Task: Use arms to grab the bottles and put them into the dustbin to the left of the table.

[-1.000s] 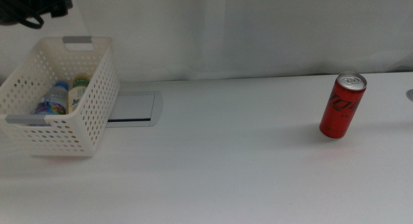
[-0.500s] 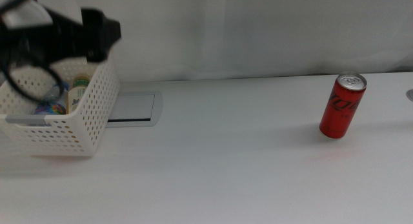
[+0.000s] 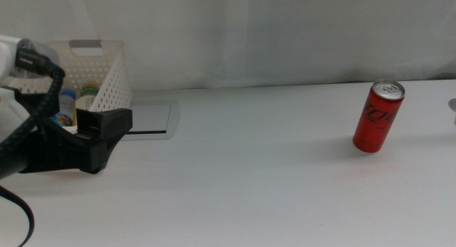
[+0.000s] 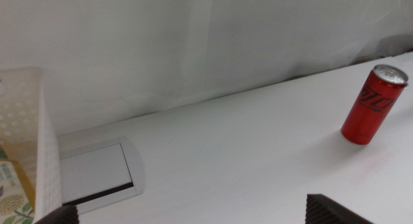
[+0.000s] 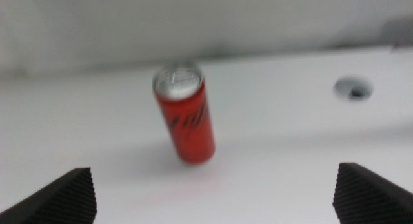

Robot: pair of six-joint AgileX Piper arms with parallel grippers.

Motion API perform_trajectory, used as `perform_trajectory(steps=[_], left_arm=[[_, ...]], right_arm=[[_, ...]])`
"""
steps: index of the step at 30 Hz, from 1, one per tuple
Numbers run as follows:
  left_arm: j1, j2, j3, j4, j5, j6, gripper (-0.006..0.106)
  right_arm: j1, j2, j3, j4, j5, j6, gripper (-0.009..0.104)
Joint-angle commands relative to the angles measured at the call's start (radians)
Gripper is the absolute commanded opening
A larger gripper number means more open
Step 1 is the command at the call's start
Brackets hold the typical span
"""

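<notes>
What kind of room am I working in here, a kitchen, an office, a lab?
Probably a lab or test bench: a bare white table against a plain white backdrop, with a grey inset panel, a white perforated basket and a lone red can.

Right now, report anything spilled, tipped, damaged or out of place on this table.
Nothing stands out. The red can stands upright and alone on the white table, with no spill around it. Two bottles already lie in the white basket. The left gripper is open and empty beside the basket; the right gripper is open, facing the can.
</notes>
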Motion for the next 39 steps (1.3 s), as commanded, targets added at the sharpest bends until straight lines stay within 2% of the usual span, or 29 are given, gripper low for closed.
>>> perform_trajectory(steps=[1,3,6,14,15,20,23,27,33,39], left_arm=[[-0.007,-0.012,0.006,-0.009,-0.004,-0.010,0.092],[-0.007,-0.012,0.006,-0.009,-0.004,-0.010,0.092],[-0.007,-0.012,0.008,-0.009,-0.004,-0.010,0.092],[-0.007,-0.012,0.008,-0.009,-0.006,-0.010,0.092],[-0.007,-0.012,0.008,-0.009,-0.006,-0.010,0.092],[-0.007,-0.012,0.008,-0.009,-0.006,-0.010,0.092],[-0.007,-0.012,0.008,-0.009,-0.006,-0.010,0.092],[-0.007,-0.012,0.008,-0.009,-0.006,-0.010,0.092],[-0.007,-0.012,0.008,-0.009,-0.006,-0.010,0.092],[-0.007,-0.012,0.008,-0.009,-0.006,-0.010,0.092]], right_arm=[[-0.005,0.071,-0.007,0.065,0.007,-0.089,0.103],[-0.005,0.125,-0.007,0.132,0.000,-0.181,0.103],[-0.005,0.191,0.008,0.183,-0.039,-0.264,0.103],[0.040,0.254,0.156,0.189,-0.259,-0.306,0.103],[0.089,0.256,0.202,0.187,-0.356,-0.308,0.103],[0.170,0.295,0.319,0.187,-0.655,-0.308,0.103],[0.175,0.364,0.365,0.206,-0.740,-0.308,0.103],[0.175,0.464,0.370,0.252,-0.880,-0.308,0.103],[0.175,0.625,0.370,0.252,-1.129,-0.296,0.103],[0.175,0.763,0.351,0.224,-1.264,-0.265,0.103]])
